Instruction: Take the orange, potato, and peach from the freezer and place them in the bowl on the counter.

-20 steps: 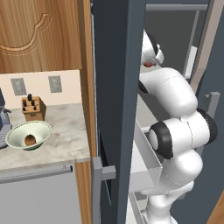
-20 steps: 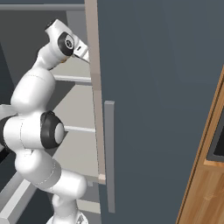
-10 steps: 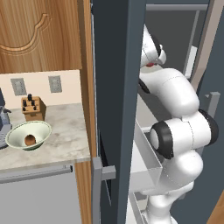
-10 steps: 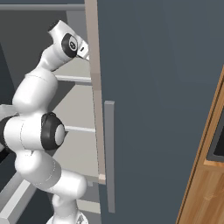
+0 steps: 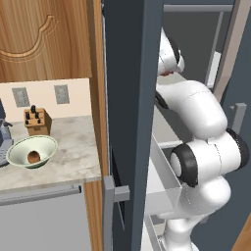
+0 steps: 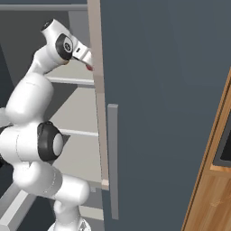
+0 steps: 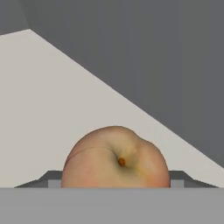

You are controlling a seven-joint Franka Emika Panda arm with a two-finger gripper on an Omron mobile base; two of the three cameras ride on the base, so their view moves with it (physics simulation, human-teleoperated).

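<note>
The peach (image 7: 116,157), pink-red with a paler blush, is held in my gripper at the light grey shelf (image 7: 43,100) of the freezer (image 5: 132,88). It sits right between my dark fingertips (image 7: 51,179). My gripper (image 7: 116,183) is shut on the peach, with a finger at each side of it. In the right base view my hand (image 6: 80,50) reaches to the upper shelf, and a red sliver of the peach (image 6: 89,67) shows at the door edge. The pale green bowl (image 5: 17,147) stands on the counter (image 5: 73,157) with the brown potato (image 5: 33,157) in it. The orange is out of view.
The open dark freezer door (image 6: 158,90) stands close on the arm's right, with a vertical handle (image 6: 113,158). A wooden knife block (image 5: 37,120) stands behind the bowl. A white bin (image 5: 164,176) juts out beside the arm's elbow.
The arm has stayed almost still, with its hand at the upper freezer shelf.
</note>
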